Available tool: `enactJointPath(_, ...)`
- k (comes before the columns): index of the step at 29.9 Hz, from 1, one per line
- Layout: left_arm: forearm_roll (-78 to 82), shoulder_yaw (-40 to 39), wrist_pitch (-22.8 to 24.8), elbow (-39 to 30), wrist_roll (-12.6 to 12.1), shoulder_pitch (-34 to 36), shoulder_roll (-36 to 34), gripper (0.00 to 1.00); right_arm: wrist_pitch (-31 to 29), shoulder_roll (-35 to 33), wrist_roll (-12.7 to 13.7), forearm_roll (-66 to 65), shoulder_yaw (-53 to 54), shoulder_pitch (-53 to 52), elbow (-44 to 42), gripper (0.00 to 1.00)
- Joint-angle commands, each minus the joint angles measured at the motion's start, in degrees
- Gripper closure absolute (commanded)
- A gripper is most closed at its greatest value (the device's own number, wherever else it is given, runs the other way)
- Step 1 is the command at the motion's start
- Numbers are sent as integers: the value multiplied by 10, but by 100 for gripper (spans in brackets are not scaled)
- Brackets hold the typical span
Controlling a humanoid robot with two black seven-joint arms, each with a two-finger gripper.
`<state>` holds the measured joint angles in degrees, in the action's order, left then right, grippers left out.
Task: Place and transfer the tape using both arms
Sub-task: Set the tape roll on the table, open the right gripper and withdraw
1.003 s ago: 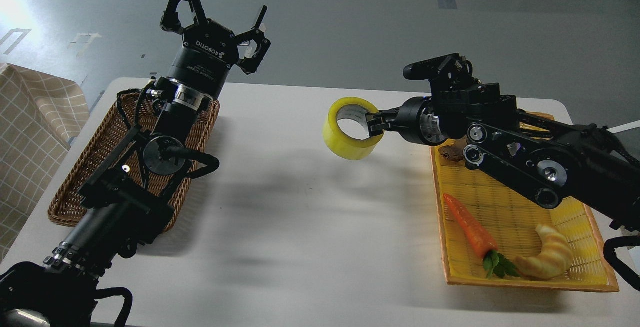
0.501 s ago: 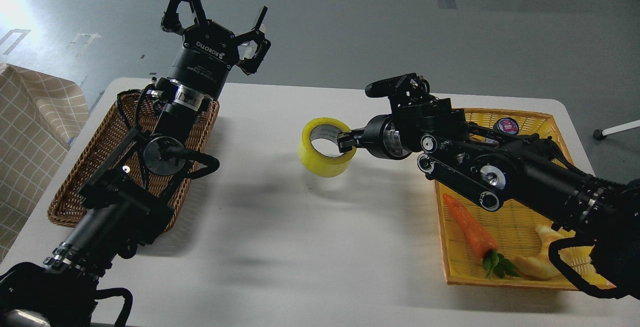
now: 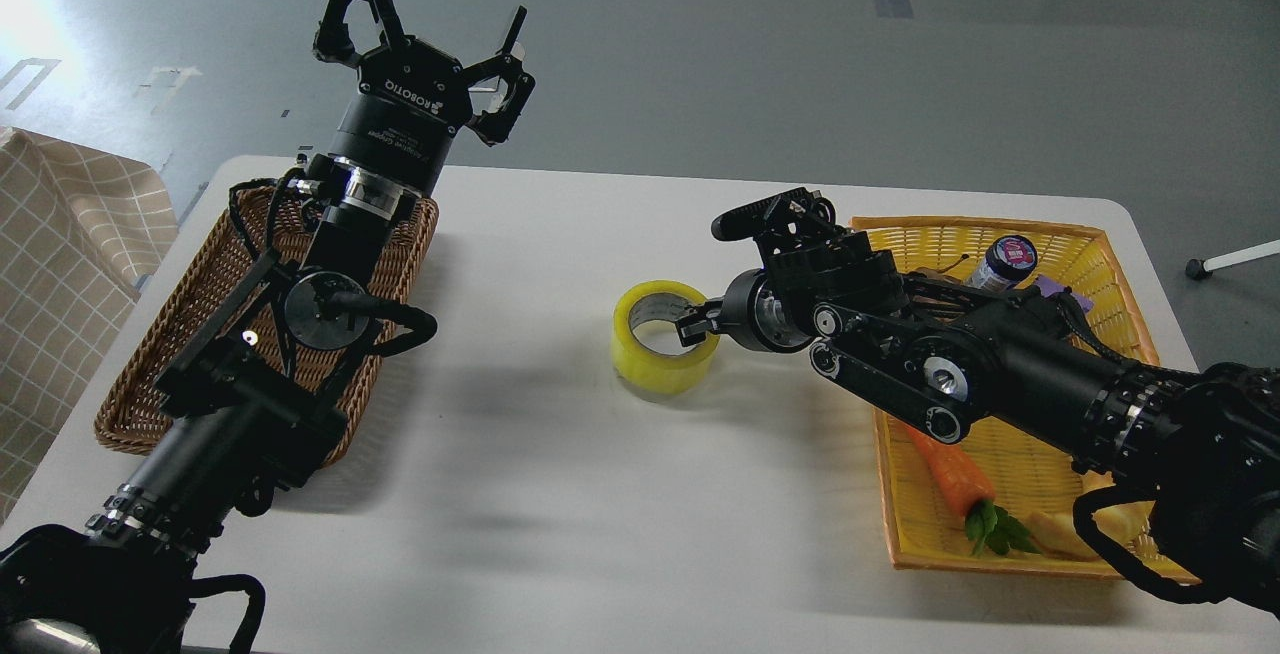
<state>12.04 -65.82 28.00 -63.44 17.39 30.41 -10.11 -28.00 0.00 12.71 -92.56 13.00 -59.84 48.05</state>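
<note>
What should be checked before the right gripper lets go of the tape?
1. Tape down on the table: ok, it seems to rest flat, hole up.
2. Right gripper grip: shut on the tape's near wall, one finger inside the core; not yet released.
3. Left gripper ready to receive: ok, open, raised above the brown basket.
4. Path from left gripper to tape: ok, bare tabletop between.
5. Tape clear of the yellow basket: ok, apart from it.
</note>
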Motion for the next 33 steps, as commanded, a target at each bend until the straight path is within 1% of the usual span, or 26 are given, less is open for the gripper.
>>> enactJointPath(1,0,0,0,0,0,0,0,2,0,0,-1,-1,0,2,-1,100)
enactJointPath(5,0,0,0,1,0,0,0,2,0,0,0,-1,1,2,0,100)
enactJointPath(6,0,0,0,0,0,0,0,2,0,0,-1,-1,1,2,0,97)
enactJointPath(8,0,0,0,1,0,0,0,2,0,0,-1,0,1,2,0,96)
enactJointPath(9,0,0,0,1,0,0,0,2,0,0,-1,0,1,3,0,91)
enactJointPath(12,0,0,0,1,0,0,1,2,0,0,-1,0,2,3,0,80)
enactJointPath(14,0,0,0,1,0,0,0,2,0,0,0,0,2,3,0,76)
enactJointPath(15,0,0,0,1,0,0,0,2,0,0,0,0,3,3,0,70)
enactJointPath(17,0,0,0,0,0,0,0,2,0,0,0,-1,4,5,0,63)
enactJointPath(23,0,0,0,0,0,0,0,2,0,0,-1,1,4,7,0,53)
enactJointPath(25,0,0,0,0,0,0,1,2,0,0,-1,2,6,8,1,48)
enactJointPath(28,0,0,0,1,0,0,1,2,0,0,0,4,12,8,2,38)
enactJointPath(29,0,0,0,0,0,0,1,2,0,0,0,5,18,8,5,31)
enactJointPath(30,0,0,0,0,0,0,1,2,0,0,0,5,23,8,6,26)
enactJointPath(32,1,0,0,1,0,-1,1,2,0,0,1,5,46,9,7,10)
enactJointPath(33,1,0,0,0,0,-1,1,2,0,0,2,5,52,9,8,6)
